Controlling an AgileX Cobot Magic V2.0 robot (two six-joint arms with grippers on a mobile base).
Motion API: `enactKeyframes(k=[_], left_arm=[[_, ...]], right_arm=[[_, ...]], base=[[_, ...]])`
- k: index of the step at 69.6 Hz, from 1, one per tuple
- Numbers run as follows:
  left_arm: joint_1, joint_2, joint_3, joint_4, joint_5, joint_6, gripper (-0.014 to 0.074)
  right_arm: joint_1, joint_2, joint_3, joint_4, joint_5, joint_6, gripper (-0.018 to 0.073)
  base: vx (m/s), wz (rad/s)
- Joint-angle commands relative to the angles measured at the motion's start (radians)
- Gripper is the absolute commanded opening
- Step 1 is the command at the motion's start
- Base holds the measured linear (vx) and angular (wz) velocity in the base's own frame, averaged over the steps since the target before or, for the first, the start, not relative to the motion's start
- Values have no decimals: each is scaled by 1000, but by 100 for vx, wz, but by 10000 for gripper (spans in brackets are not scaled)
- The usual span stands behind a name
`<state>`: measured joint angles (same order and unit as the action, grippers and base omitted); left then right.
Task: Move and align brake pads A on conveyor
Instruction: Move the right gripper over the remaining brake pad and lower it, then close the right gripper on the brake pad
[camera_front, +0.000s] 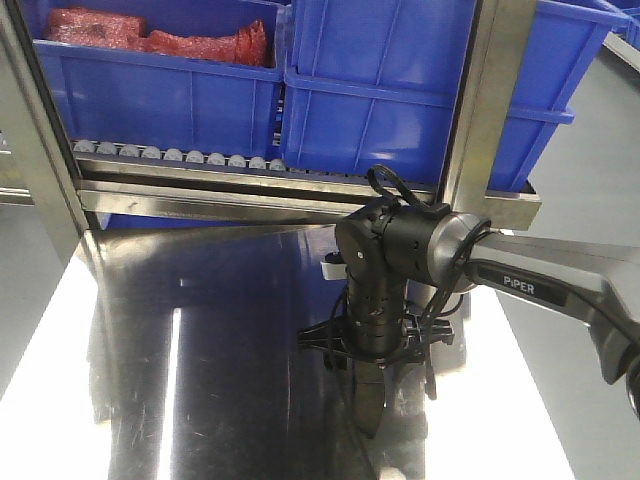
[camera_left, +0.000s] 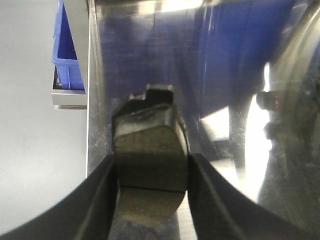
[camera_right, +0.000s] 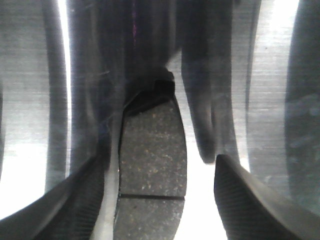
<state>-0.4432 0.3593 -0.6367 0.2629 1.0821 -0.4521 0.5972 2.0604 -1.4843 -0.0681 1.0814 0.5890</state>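
Exterior front view: R gripper (camera_front: 368, 420) points down at steel table (camera_front: 200, 350), its spread unclear here and pad visible below. Left wrist view: L gripper (camera_left: 152, 165) pinches brake pad (camera_left: 150, 145) over table edge, low end in view. Right wrist view: fingers (camera_right: 85, 200) spread, second pad (camera_right: 152, 150) flat on table btwn them, nearer one finger.

Shiny steel table (camera_front: 200, 350), several blue plastic bins (camera_front: 160, 100) on a roller rack (camera_front: 180, 155) behind it, red bagged items (camera_front: 150, 35) in the left bin, steel upright (camera_front: 490, 100)

one grooved dark-grey brake pad (camera_left: 150, 175) is clamped over shiny steel (camera_left: 225, 75); a second pad (camera_right: 152, 160) lies flat there.
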Motion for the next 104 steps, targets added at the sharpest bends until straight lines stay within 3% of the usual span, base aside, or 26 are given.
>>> enactKeyframes(k=[1, 41, 48, 57, 104], left_arm=[[-7, 11, -25, 23, -73, 0, -6], [-7, 11, -25, 23, -73, 0, -6], [-7, 11, -25, 23, -73, 0, -6], [-7, 11, -25, 23, -73, 0, -6], [-7, 11, -25, 23, -73, 0, -6]], right_arm=[[-7, -50, -25, -15, -10, -1, 449], [-7, -32, -25, -25, -25, -1, 417], [-7, -32, -25, -25, -24, -13, 303], [-7, -38, -25, -19, -21, -65, -20], [40, -198, -25, -47, -3, -174, -11]], base=[[0, 0], [0, 0], [0, 0], [0, 0], [0, 0]])
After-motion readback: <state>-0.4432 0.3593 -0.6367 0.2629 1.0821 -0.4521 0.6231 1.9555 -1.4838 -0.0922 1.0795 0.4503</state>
